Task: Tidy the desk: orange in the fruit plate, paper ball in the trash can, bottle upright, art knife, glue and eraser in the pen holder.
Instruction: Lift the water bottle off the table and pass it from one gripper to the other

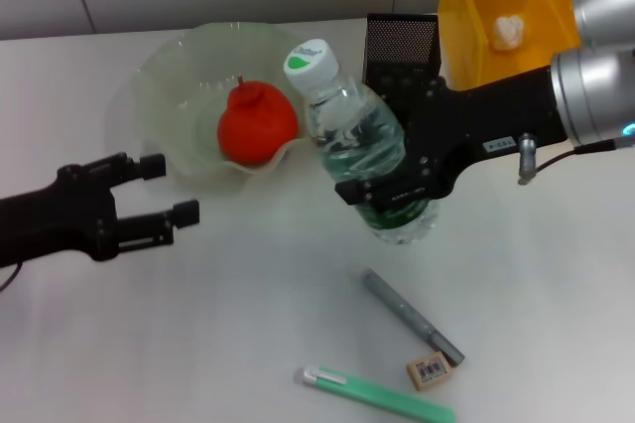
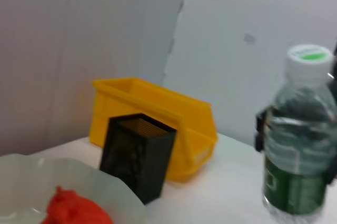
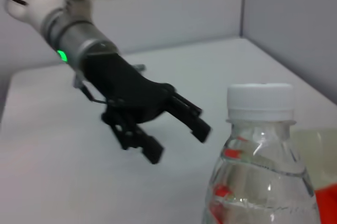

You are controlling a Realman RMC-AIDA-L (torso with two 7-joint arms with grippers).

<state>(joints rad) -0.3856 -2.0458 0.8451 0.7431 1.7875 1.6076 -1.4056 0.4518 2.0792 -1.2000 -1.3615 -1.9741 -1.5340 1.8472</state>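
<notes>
Seemingly upright clear bottle (image 1: 369, 150), white-capped

**Count of things on the desk**

One orange (image 1: 257, 124) lies in one fruit plate (image 1: 159, 75). One bottle (image 1: 359, 140) with one white cap (image 1: 313, 60). One black mesh pen holder (image 1: 401, 44). One yellow bin (image 1: 496, 6), with one paper ball (image 1: 508, 32) inside it. One grey knife (image 1: 411, 315), one green glue stick (image 1: 375, 394) and one eraser (image 1: 430, 370) lie on the white desk (image 1: 228, 314). Two grippers are in view: the left gripper (image 1: 167, 189), showing two fingers, and the right gripper (image 1: 397, 160). That makes nine loose or standing items in all, one of each kind, with no kind repeated.
</notes>
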